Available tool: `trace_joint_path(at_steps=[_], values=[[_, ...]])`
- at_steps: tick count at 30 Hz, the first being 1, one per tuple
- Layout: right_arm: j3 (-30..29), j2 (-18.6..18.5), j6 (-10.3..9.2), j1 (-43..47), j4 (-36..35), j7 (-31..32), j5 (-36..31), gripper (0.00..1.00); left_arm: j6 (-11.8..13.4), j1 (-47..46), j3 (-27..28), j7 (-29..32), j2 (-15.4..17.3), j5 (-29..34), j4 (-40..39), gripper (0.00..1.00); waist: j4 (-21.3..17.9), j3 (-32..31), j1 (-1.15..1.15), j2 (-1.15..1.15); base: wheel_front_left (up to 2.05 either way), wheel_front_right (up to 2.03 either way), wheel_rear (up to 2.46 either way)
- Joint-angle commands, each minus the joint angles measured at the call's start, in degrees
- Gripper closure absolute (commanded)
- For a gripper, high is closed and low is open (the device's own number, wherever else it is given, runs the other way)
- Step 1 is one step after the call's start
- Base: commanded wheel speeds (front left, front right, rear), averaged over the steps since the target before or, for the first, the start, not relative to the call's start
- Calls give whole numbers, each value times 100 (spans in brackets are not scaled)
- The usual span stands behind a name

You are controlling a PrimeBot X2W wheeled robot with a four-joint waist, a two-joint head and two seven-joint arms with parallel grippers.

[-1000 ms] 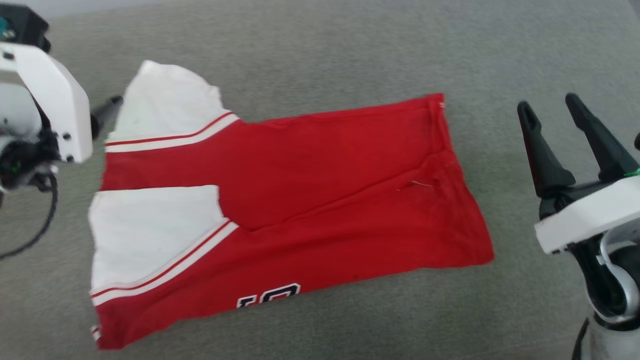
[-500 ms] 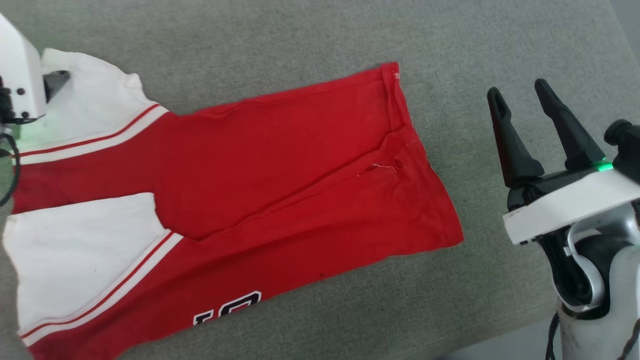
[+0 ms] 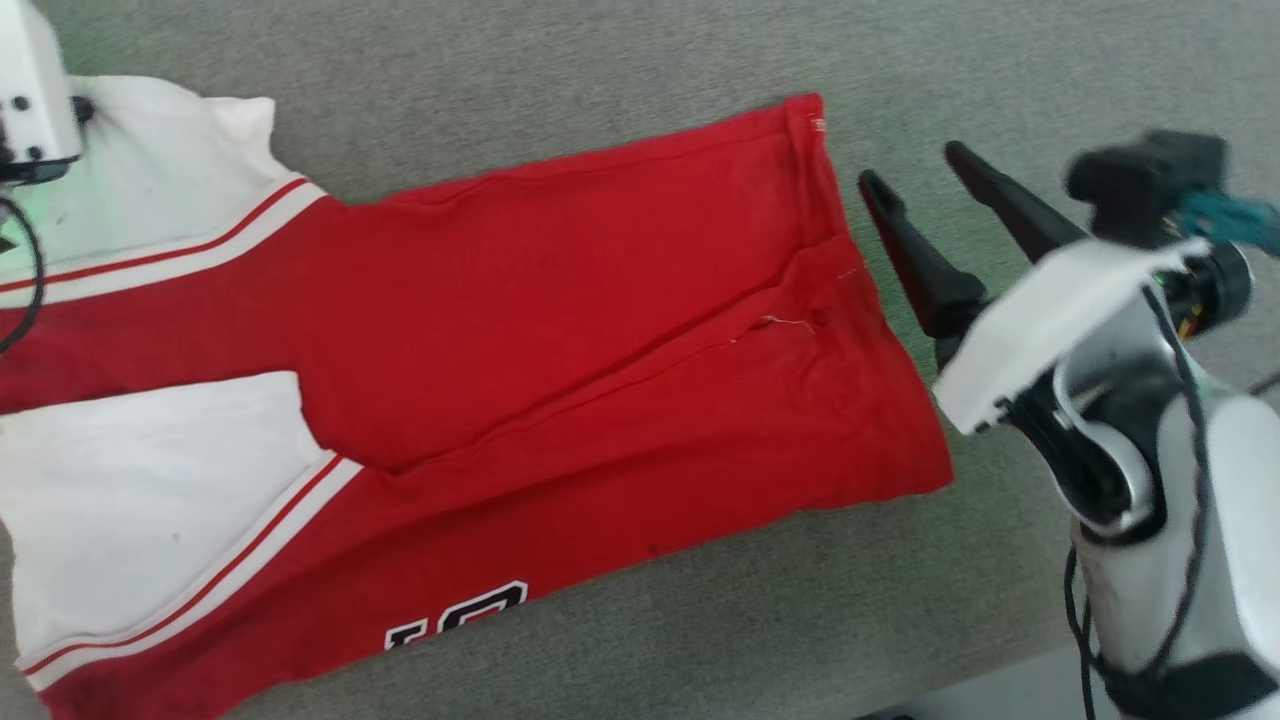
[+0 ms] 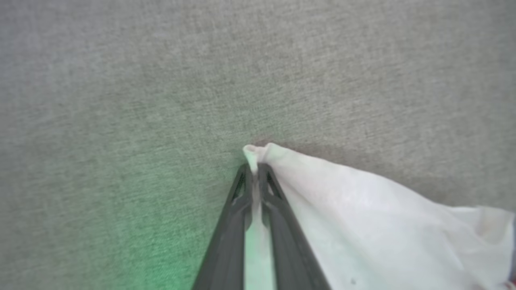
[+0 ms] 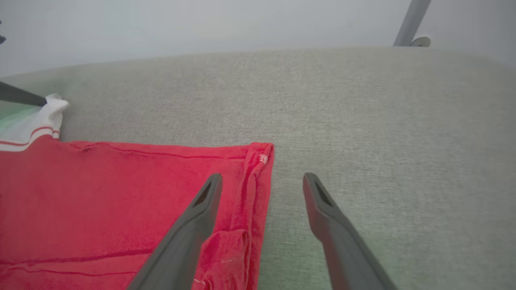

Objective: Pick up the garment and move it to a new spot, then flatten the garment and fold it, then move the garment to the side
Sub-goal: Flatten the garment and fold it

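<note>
**Fold step: one corner pinched, second grab pending**

L gripper point(image 4: 254, 169) is clamped on a white corner of the garment point(image 3: 560, 330); cloth trails back beside its fingers. R gripper point(image 5: 263, 178) is spread wide, still above and to the right of the red hem edge. Next, prob.: lower R, pinch hem w/o bunching.
</note>
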Motion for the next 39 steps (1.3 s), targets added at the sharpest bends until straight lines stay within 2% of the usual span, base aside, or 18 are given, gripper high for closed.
trace_joint_path(at_steps=[1,7,14,20,21,22,31,39], values=[[74,-21,-3,-157,101,117,32,0,-51,531,-224,122,-246,-27,207,100,53,28,0,0,0,0,0],[424,-165,-3,-1084,1043,927,188,0,-197,208,-224,8,-534,14,303,100,270,92,0,0,0,0,0],[761,-269,-3,-2153,2365,1793,3,0,-289,-55,-227,-161,-805,52,436,100,515,128,0,0,0,0,0],[1155,-230,-2,-2517,3394,2645,-12,0,-385,-196,-220,-379,-1054,61,598,100,695,88,0,0,0,0,0],[1235,-252,-2,-2537,3460,2724,19,60,-392,-206,-213,-424,-1074,62,633,100,715,79,0,0,0,0,0],[1295,-289,-2,-2549,3534,2795,64,100,-395,-218,-206,-483,-1085,70,664,100,734,65,0,0,0,0,0],[1290,-729,-8,-2543,3353,2267,283,100,-615,-334,-112,-735,-1191,-64,662,100,969,-335,0,0,0,0,0],[1106,-1116,-8,-2029,2897,1822,429,100,-701,-200,-133,-510,-1108,-181,366,100,1242,-823,0,0,0,0,0]])
